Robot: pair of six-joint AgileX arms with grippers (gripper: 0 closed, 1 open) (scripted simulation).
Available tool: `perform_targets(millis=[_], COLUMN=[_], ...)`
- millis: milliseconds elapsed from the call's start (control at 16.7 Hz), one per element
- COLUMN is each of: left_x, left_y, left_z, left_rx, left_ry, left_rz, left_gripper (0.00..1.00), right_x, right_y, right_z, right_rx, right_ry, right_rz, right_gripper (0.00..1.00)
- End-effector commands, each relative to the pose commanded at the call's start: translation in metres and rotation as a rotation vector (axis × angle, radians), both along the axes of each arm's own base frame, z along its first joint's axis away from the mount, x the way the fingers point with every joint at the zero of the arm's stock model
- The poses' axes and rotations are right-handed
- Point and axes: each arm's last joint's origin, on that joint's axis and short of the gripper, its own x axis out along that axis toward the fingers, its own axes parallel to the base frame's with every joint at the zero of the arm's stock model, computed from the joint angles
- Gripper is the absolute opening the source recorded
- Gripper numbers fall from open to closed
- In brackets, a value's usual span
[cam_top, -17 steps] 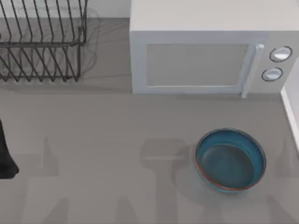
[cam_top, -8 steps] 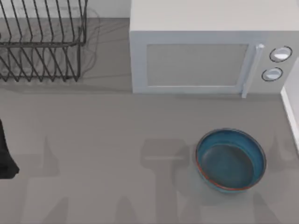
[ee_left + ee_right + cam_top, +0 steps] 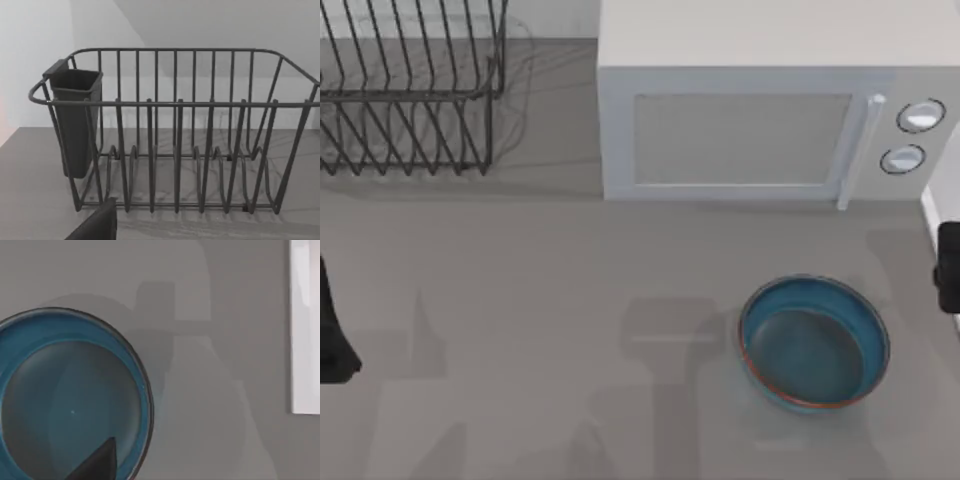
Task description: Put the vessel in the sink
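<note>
The vessel [image 3: 814, 343] is a round, shallow teal-blue bowl with a thin reddish rim line. It sits upright and empty on the grey table, front right, in front of the microwave. A dark part of my right arm [image 3: 950, 268] pokes in at the top view's right edge, up and to the right of the vessel and apart from it. In the right wrist view the vessel [image 3: 70, 400] lies below the camera, and one dark fingertip [image 3: 97, 462] shows over its inside. My left arm [image 3: 332, 335] is parked at the left edge. I cannot make out the sink.
A white microwave [image 3: 770, 110] stands at the back, door closed. A dark wire dish rack [image 3: 410, 90] stands at the back left; the left wrist view shows the rack [image 3: 175, 130] with a dark cup holder [image 3: 75, 120]. A white raised edge [image 3: 938, 235] runs along the right side.
My right arm has come into the top view at the right edge, and its shadow has shifted over the table. The vessel and my left arm have not moved.
</note>
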Motion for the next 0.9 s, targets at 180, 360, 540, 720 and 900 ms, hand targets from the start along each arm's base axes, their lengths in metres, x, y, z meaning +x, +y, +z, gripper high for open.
perform_targets(millis=[180, 360, 540, 720, 900], left_x=[0.0, 0.0, 0.0, 0.0, 0.0], left_y=[0.0, 0.0, 0.0, 0.0, 0.0], left_z=[0.0, 0.0, 0.0, 0.0, 0.0], left_rx=[0.0, 0.0, 0.0, 0.0, 0.0], left_ry=[0.0, 0.0, 0.0, 0.0, 0.0], left_rz=[0.0, 0.0, 0.0, 0.0, 0.0], left_gripper=[1.0, 1.0, 1.0, 1.0, 1.0], right_x=[0.034, 0.061, 0.079, 0.084, 0.084], right_y=[0.023, 0.045, 0.061, 0.066, 0.066], right_z=[-0.001, -0.006, -0.012, -0.013, -0.013], right_rx=[-0.04, -0.083, -0.115, -0.124, -0.124], right_ry=[0.236, 0.403, 0.502, 0.528, 0.528], right_rz=[0.003, 0.001, -0.002, -0.003, -0.003], right_gripper=[1.0, 1.0, 1.0, 1.0, 1.0])
